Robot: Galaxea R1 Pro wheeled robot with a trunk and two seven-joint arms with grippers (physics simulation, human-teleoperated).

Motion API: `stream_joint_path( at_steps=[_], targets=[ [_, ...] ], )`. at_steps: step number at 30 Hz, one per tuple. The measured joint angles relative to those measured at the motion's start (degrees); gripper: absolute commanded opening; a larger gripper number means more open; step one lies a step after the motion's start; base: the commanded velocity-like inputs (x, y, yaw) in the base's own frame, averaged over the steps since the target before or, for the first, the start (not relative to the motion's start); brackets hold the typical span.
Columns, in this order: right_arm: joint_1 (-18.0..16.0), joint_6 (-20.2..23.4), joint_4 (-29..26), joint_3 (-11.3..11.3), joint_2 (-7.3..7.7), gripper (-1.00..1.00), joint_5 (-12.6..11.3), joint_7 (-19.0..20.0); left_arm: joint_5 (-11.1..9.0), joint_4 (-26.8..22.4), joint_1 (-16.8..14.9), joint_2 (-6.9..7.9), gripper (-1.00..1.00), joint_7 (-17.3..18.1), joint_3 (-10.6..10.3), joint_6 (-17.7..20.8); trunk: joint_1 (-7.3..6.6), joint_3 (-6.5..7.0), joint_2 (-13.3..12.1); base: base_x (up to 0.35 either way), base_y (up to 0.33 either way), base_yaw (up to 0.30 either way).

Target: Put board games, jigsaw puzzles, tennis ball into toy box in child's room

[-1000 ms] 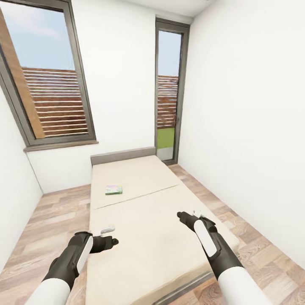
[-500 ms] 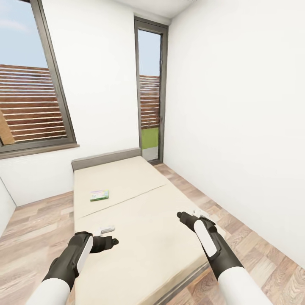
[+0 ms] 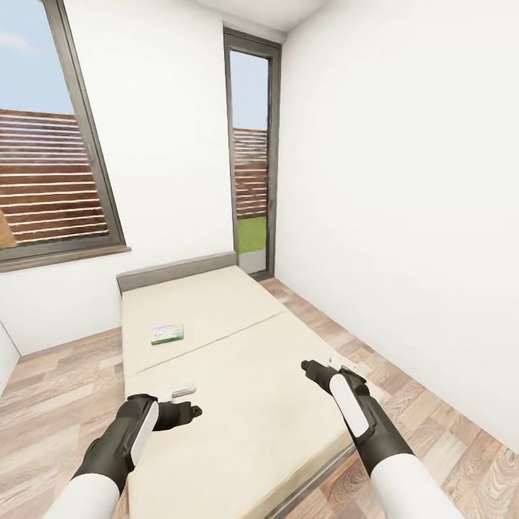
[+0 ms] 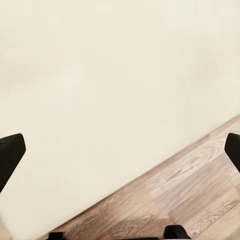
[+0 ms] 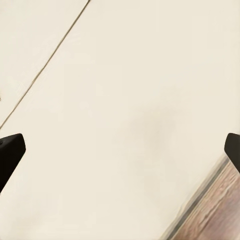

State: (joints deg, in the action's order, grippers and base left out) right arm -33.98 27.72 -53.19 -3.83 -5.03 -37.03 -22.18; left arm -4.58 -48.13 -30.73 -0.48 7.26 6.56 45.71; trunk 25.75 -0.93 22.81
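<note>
A small green board game box (image 3: 167, 333) lies flat on the far half of the cream bed (image 3: 238, 382), near its left side. My left gripper (image 3: 193, 411) hovers over the bed's near left part, its fingers (image 4: 11, 154) spread wide and empty. Over the bed's near right part my right gripper (image 3: 308, 367) is held out, open too, with the tips of its fingers (image 5: 10, 150) at the picture's edges and only mattress between them. The table, the toy box and the other toys are out of view.
White walls close the room at the right and the back. A tall glazed door (image 3: 251, 155) stands behind the bed's head, a wide window (image 3: 43, 144) at the left. Wooden floor (image 3: 432, 425) runs along both sides of the bed.
The whole view has swung to the right: bed, window and game box have slid left in the picture. Both arms hold the same pose.
</note>
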Motion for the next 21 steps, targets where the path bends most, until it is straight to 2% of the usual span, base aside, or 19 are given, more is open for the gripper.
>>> stream_joint_path(
  at_steps=[8, 21],
  targets=[
    [0.0, 0.0, 0.01, -0.01, 0.0, 1.0, 0.0, 0.01, 0.0, -0.02, 0.0, 0.0, 1.0, 0.02, 0.1, 0.01, 0.0, 0.0, 0.0, 0.0, 0.134, -0.002],
    [0.0, 0.0, 0.0, -0.01, 0.0, 1.0, -0.06, 0.0, 0.0, -0.03, 0.0, 0.0, 1.0, 0.0, 0.12, 0.0, 0.0, 0.0, 0.0, 0.0, 0.065, -0.026]
  ],
)
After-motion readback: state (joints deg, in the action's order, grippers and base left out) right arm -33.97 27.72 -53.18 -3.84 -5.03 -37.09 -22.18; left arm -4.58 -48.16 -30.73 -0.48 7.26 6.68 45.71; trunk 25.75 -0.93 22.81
